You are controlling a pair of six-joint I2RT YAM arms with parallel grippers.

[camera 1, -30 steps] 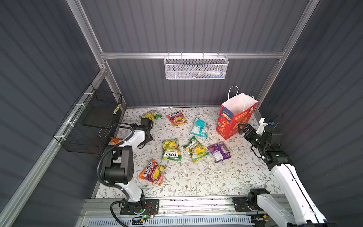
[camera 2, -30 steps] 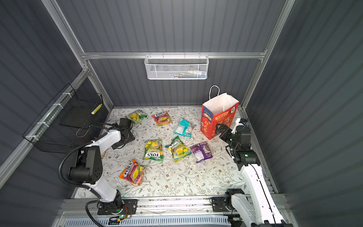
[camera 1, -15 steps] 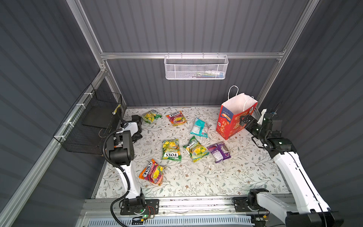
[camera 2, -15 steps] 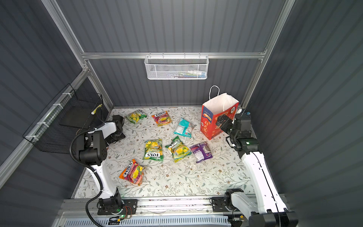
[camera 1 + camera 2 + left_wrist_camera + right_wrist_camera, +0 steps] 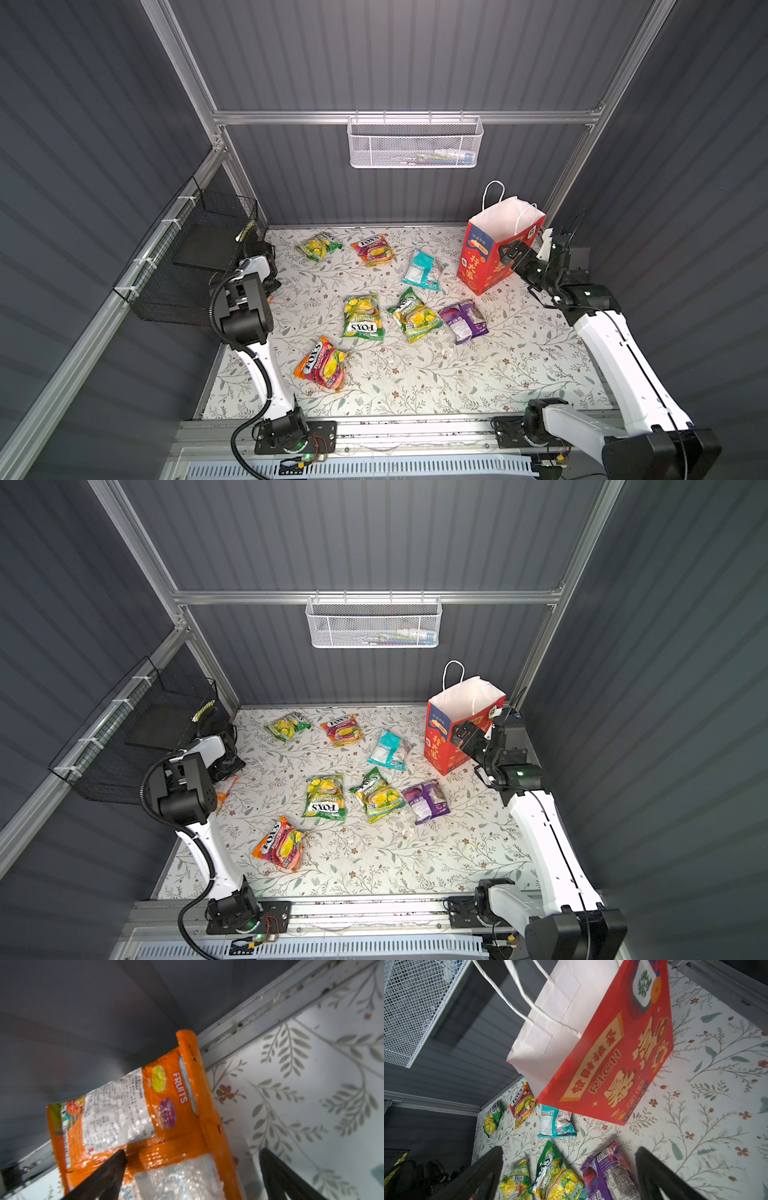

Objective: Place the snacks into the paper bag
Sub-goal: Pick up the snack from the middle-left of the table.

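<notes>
Snacks (image 5: 362, 318) lay unbagged on the counter (image 5: 478, 374) near the paper bag (image 5: 484, 266); my left tool (image 5: 192, 1154) and right tool (image 5: 569, 1150) gaped empty.

Both top views are evenly bright and sharp; wrist views softer, glare on the orange packet (image 5: 133, 1118).
</notes>
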